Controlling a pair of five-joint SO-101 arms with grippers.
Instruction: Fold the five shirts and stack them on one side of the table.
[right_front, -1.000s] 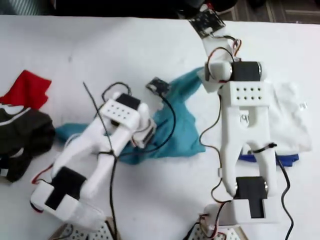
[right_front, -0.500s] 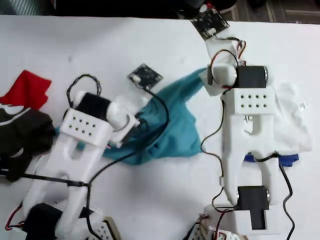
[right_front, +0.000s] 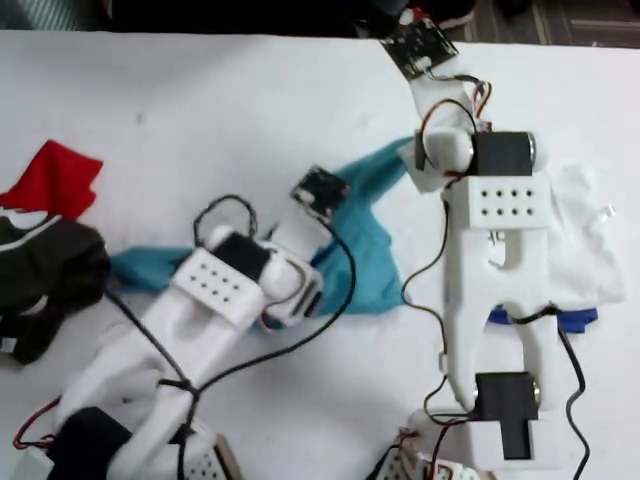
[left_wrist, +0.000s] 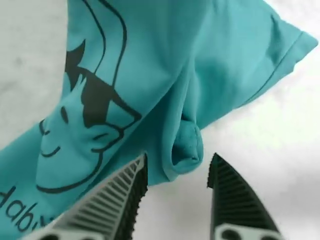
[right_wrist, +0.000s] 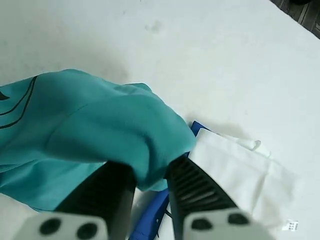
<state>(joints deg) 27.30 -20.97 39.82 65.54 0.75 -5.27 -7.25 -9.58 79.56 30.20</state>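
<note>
Change over the last 1 s: the left arm swung out toward the left side of the table (right_front: 200, 100), then came back in over the teal shirt (right_front: 370, 250). Its forearm now lies diagonally across the shirt's lower-left part. The right arm made 1 small shift early on and has held since. The shirt is still a loose, uneven strip between the 2 arms, not a fold.

Reading: I take this as a re-approach for a 2nd grasp point, so folding of this shirt has barely begun.

Left gripper (left_wrist: 178, 164): jaws wide, tips close over the cloth, straddling a rolled hem just beside the printed figure. Nothing pinched yet.

Right gripper (right_wrist: 149, 172): jaws narrow, clamped on a bunched fold at the shirt's far right corner. The cloth there seems raised off the table.

Right arm pose: stretched straight out from its base, forearm beside and partly over the white shirt (right_front: 590, 240). That shirt lies flat on the blue shirt (right_front: 575, 320) at the right side.

The red shirt (right_front: 55, 175) and black shirt (right_front: 55, 265) sit crumpled at the left edge.

My estimate: 2 of 5 stacked, 1 in hand, 2 waiting.
</note>
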